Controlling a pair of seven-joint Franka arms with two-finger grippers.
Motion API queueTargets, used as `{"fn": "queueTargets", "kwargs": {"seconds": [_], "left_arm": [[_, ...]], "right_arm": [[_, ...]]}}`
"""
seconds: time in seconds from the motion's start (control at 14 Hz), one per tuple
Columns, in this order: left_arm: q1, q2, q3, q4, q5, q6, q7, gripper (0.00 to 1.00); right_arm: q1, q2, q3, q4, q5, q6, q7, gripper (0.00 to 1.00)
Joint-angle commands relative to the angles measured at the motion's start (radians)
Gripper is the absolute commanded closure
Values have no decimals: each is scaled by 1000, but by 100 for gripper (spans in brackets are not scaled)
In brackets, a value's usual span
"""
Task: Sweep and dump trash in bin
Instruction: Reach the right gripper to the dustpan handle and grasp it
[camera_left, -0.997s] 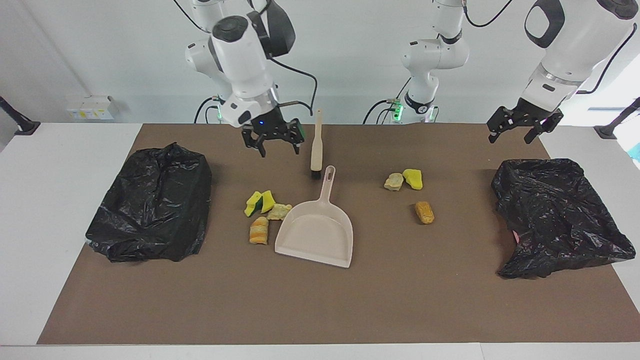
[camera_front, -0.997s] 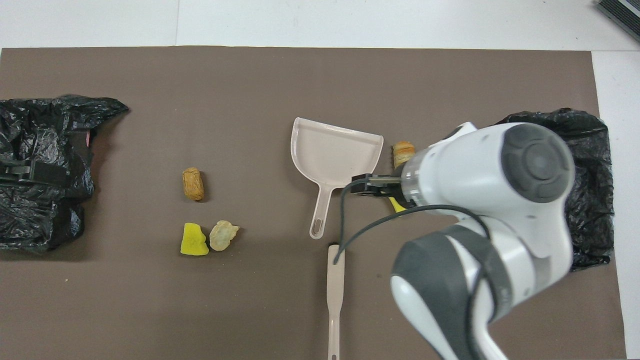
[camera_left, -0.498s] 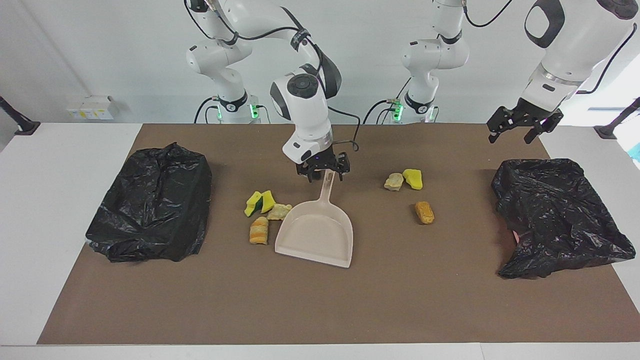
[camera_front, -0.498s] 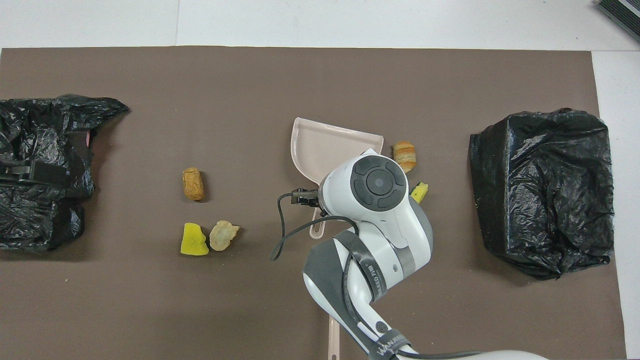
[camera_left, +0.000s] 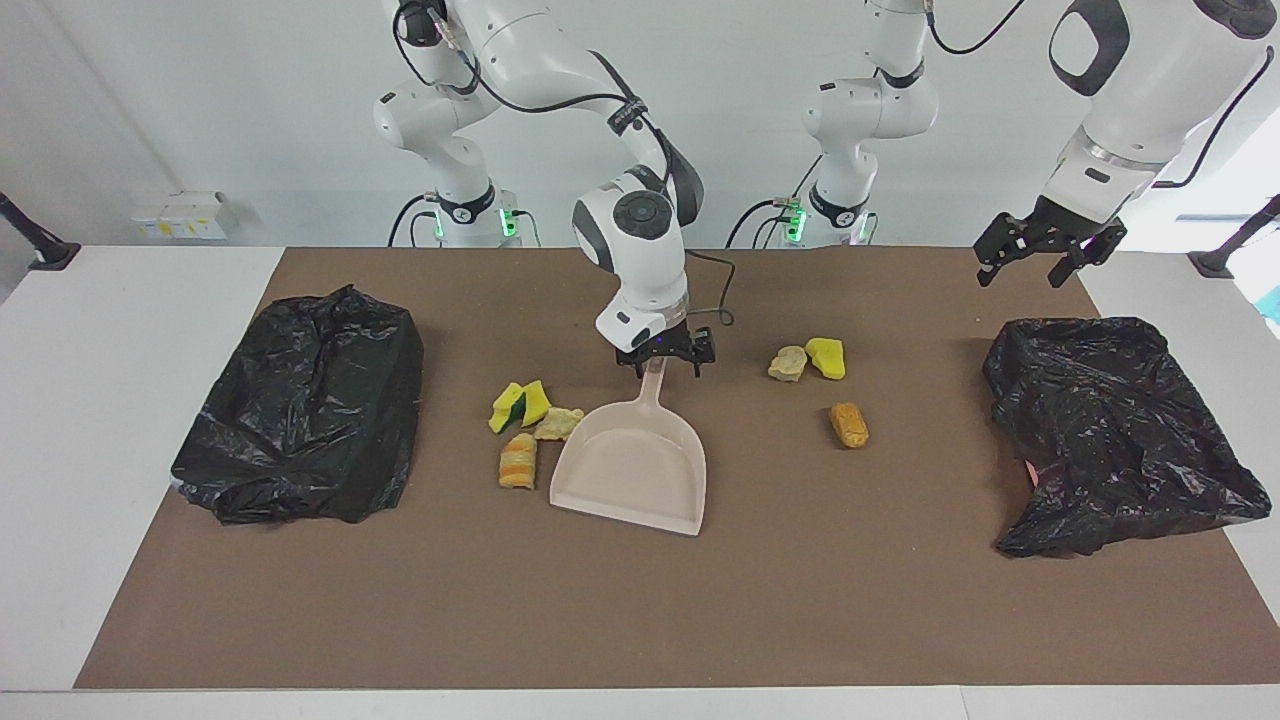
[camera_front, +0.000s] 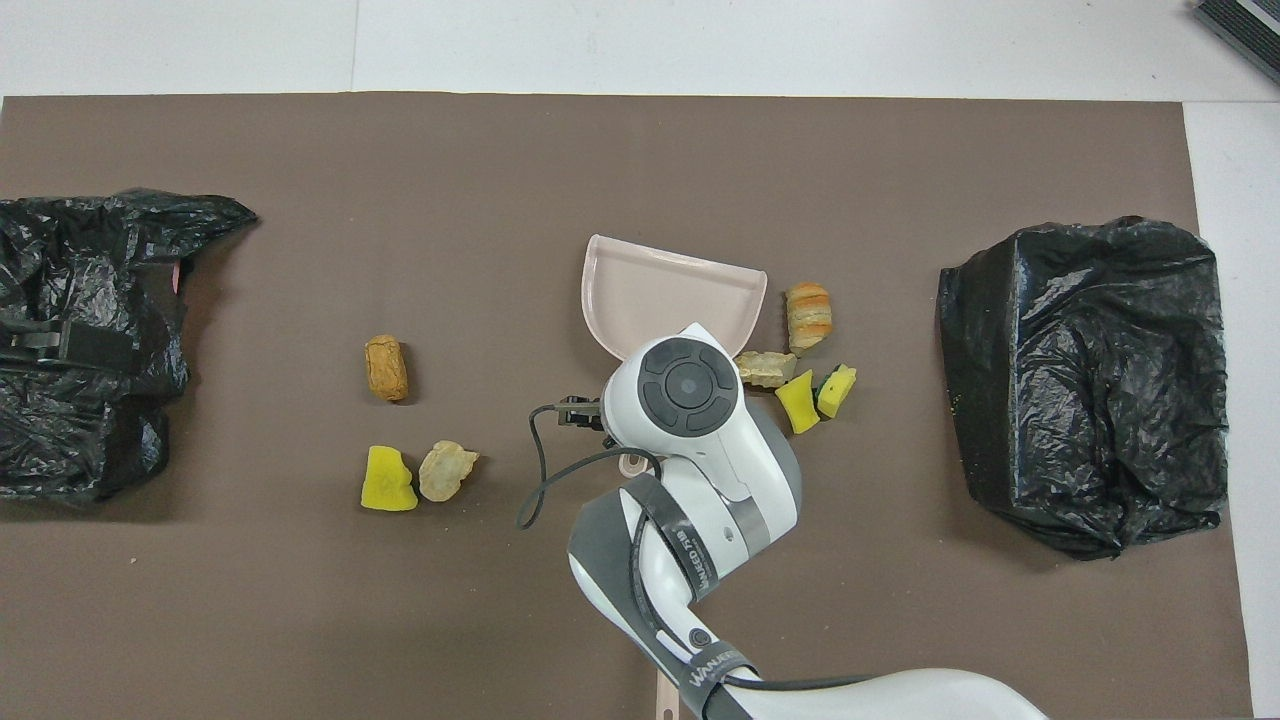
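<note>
The trash lies in two clusters. A yellow-green sponge (camera_left: 520, 403), a beige lump (camera_left: 560, 423) and an orange bread chunk (camera_left: 518, 462) sit beside the beige dustpan (camera_left: 635, 470), toward the right arm's end. A beige lump (camera_left: 788, 363), a yellow sponge (camera_left: 827, 357) and an orange-brown chunk (camera_left: 849, 424) lie toward the left arm's end. My right gripper (camera_left: 668, 362) is low and open, its fingers on either side of the dustpan handle's end. Over the table's corner near a black-bagged bin (camera_left: 1115, 430), my left gripper (camera_left: 1035, 268) hangs open and waits.
A second black-bagged bin (camera_left: 305, 405) stands at the right arm's end of the brown mat. The brush is mostly hidden under the right arm; only its handle end (camera_front: 665, 700) shows, nearer to the robots than the dustpan (camera_front: 675, 290).
My right gripper has swung from above the mat near the brush over to the dustpan handle and come down around it. The left arm and the trash have stayed put.
</note>
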Motion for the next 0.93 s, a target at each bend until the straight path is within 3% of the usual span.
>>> {"fn": "queueTargets", "kwargs": {"seconds": [0.0,0.21,0.28,0.43,0.57,0.64,0.85], "left_arm": [[-11,-21,3,-17,17,0,4,0],[-16,-21,3,-17,17,3,4,0],[-8,-21,3,-17,17,7,8,0],[-27,-16,-8,-15,12,15,13,0],[-98,-25,-16,-22,10,6,8,0],[-112,-26,-16,-23,10,9,8,0],[-169,-32,-17,-55,9,1,-12,0]], "right_arm": [[-10,-6,-7,10,-34,-17,21,0],[-22,-9,-9,11,-35,-17,21,0],[-22,-11,-11,11,-35,-19,21,11],[-22,-11,-11,11,-35,-19,22,40],[-22,-9,-12,13,-35,-17,24,85],[-22,-9,-14,14,-35,-17,45,100],[-45,-14,-9,28,-72,-14,-11,100]]}}
